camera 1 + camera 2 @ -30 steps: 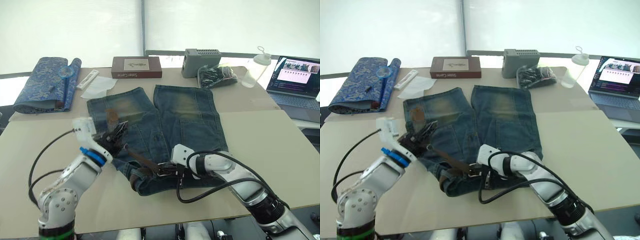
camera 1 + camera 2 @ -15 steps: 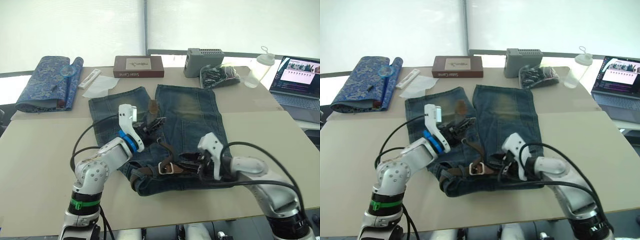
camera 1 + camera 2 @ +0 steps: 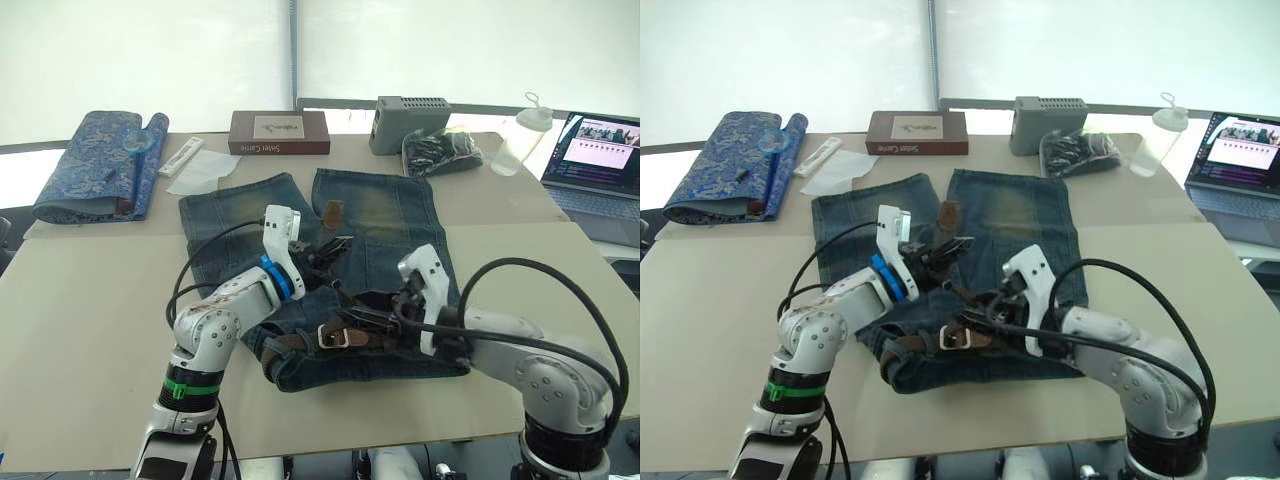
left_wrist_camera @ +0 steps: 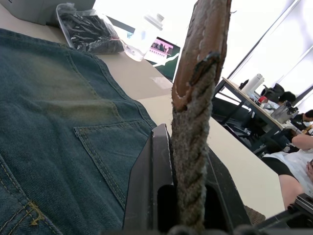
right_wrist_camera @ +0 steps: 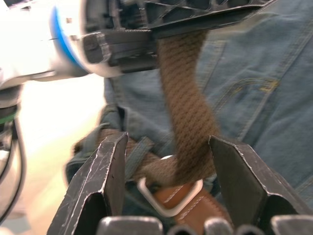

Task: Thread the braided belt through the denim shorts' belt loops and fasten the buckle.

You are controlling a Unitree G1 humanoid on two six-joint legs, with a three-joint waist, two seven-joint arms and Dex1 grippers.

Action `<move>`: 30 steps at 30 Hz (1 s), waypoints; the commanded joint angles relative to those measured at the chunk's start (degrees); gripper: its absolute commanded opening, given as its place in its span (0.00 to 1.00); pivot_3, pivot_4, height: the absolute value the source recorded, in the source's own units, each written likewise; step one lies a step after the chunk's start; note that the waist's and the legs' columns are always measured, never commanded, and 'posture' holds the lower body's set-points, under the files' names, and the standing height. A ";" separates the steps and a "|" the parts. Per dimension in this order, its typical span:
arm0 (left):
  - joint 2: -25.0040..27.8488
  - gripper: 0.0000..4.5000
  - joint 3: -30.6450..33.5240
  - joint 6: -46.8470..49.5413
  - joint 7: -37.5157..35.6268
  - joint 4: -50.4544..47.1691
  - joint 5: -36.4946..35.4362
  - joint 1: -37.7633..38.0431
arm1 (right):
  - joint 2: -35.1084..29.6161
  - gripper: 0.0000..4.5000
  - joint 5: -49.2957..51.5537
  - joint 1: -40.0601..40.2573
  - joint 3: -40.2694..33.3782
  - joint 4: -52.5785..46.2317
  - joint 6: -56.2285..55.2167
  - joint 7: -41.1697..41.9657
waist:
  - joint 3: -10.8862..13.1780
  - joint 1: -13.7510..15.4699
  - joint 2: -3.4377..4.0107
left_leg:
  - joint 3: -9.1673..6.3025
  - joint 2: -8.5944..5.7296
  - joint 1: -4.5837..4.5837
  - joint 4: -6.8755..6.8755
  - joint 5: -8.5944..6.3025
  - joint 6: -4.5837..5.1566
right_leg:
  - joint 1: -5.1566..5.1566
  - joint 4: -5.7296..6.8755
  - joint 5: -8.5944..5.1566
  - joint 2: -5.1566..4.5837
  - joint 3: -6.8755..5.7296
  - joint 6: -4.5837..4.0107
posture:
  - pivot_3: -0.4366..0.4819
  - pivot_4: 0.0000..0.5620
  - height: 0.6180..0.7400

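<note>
The denim shorts (image 3: 385,225) lie flat on the table, waistband toward me. The braided belt (image 5: 183,112) runs along the waistband, through the silver buckle (image 3: 333,336), then rises to my left gripper (image 3: 330,248). That gripper is shut on the belt just below its smooth leather tip (image 3: 331,210), which sticks up over the shorts' middle. My right gripper (image 3: 365,310) hovers open just right of the buckle, one finger on each side of the rising belt without touching it. The belt loops are too small to tell apart.
At the back of the table lie a blue patterned cloth (image 3: 90,165), a white paper (image 3: 200,172), a brown box (image 3: 280,132), a grey box (image 3: 410,110), a bag of dark items (image 3: 440,150) and a bottle (image 3: 525,125). A laptop (image 3: 600,165) stands at the right.
My left gripper has carried the belt end from the shorts' left side up over their middle. My right gripper has let go at the buckle, opened and drawn back slightly.
</note>
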 commanded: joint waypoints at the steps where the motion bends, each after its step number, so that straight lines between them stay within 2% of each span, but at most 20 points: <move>1: -0.49 0.00 -0.74 -0.32 -2.00 -1.65 0.96 -1.45 | 0.06 0.59 -2.66 -1.70 1.70 0.54 0.42 -4.05 | 0.00 -0.01 0.00 | -0.01 0.00 -0.01 0.00 0.06 0.10 | -0.02 0.01 0.05 0.00 -0.01 0.08 | 0.48 0.27 0.74; 3: -0.24 0.00 -1.01 0.32 -3.56 -1.42 0.89 -1.97 | 0.67 0.46 -3.24 -1.67 1.77 0.85 -0.04 -5.32 | 0.00 0.01 0.00 | -0.02 0.00 -0.02 0.00 0.06 0.11 | -0.01 0.01 0.06 0.01 -0.03 0.10 | 0.48 0.27 0.74; 6: 0.83 0.24 -0.88 1.54 -6.44 -0.89 0.31 -2.51 | 1.55 0.23 -2.21 -1.10 0.64 0.12 0.57 -5.94 | 0.00 -0.16 0.00 | -0.02 0.00 -0.04 0.00 0.07 0.12 | -0.02 0.00 0.06 0.01 -0.03 0.10 | 0.48 0.27 0.74; 9: 5.46 0.53 0.69 5.17 -11.90 -2.37 -2.72 -1.80 | 2.53 0.01 -1.62 1.07 -0.93 -1.05 0.98 -7.10 | -0.01 -0.46 0.01 | -0.03 0.01 -0.04 0.00 0.07 0.11 | -0.01 0.00 0.07 0.02 -0.04 0.13 | 0.48 0.27 0.74; 11: 9.17 0.72 3.12 8.46 -15.87 -3.80 -7.01 -0.53 | 2.93 0.00 -1.75 2.91 -1.79 -1.50 0.77 -7.66 | 0.00 -0.79 0.03 | -0.04 0.03 -0.04 -0.01 0.06 0.11 | -0.04 0.02 0.06 0.02 -0.05 0.10 | 0.48 0.27 0.74; 15: 15.83 0.72 5.03 11.98 -22.58 -6.71 -11.67 3.20 | 2.57 0.00 -3.18 7.50 -2.25 -2.21 -1.87 -8.00 | 0.05 -1.21 0.12 | -0.05 0.06 -0.03 -0.09 0.06 0.11 | -0.08 0.00 0.05 0.04 -0.05 0.11 | 0.48 0.27 0.74; 18: 18.06 0.50 2.19 11.81 -25.87 -6.27 -9.10 5.68 | 2.49 0.00 -4.69 11.15 -1.63 -2.42 -5.97 -7.96 | 0.05 -0.83 0.16 | -0.06 0.03 -0.02 -0.09 0.00 -0.01 | -0.03 -0.03 0.01 0.04 -0.05 0.07 | 0.48 0.27 0.74; 22: 17.48 0.09 -3.93 8.72 -27.91 -5.25 -2.83 6.83 | 1.85 0.00 -7.23 15.21 1.36 -1.93 -11.04 -7.40 | 0.06 -0.52 0.17 | -0.04 -0.05 -0.05 -0.07 -0.03 -0.06 | 0.00 -0.11 -0.08 -0.02 0.02 -0.08 | 0.48 0.27 0.74; 23: 17.02 0.02 -4.71 8.73 -27.65 -4.95 -2.01 6.68 | 2.00 0.00 -7.67 15.81 1.68 -1.71 -11.84 -7.55 | 0.06 -0.52 0.17 | -0.03 -0.05 -0.06 -0.07 -0.03 -0.05 | -0.01 -0.15 -0.08 -0.03 0.02 -0.08 | 0.48 0.27 0.74; 28: 15.46 0.02 -10.94 5.79 -25.49 0.56 7.65 6.47 | 1.47 0.00 -11.16 17.34 4.95 -0.71 -16.14 -8.10 | 0.03 -0.71 0.23 | -0.02 0.01 -0.02 -0.05 -0.03 -0.05 | 0.00 -0.13 -0.08 -0.05 0.01 -0.08 | 0.48 0.27 0.74; 30: 17.33 0.02 -15.35 4.65 -26.70 1.86 12.56 7.20 | 0.89 0.00 -13.26 17.86 6.89 -0.30 -18.01 -8.20 | 0.01 -0.87 0.27 | -0.03 0.03 -0.02 -0.06 -0.03 -0.05 | -0.02 -0.09 -0.08 -0.04 -0.01 -0.08 | 0.48 0.27 0.74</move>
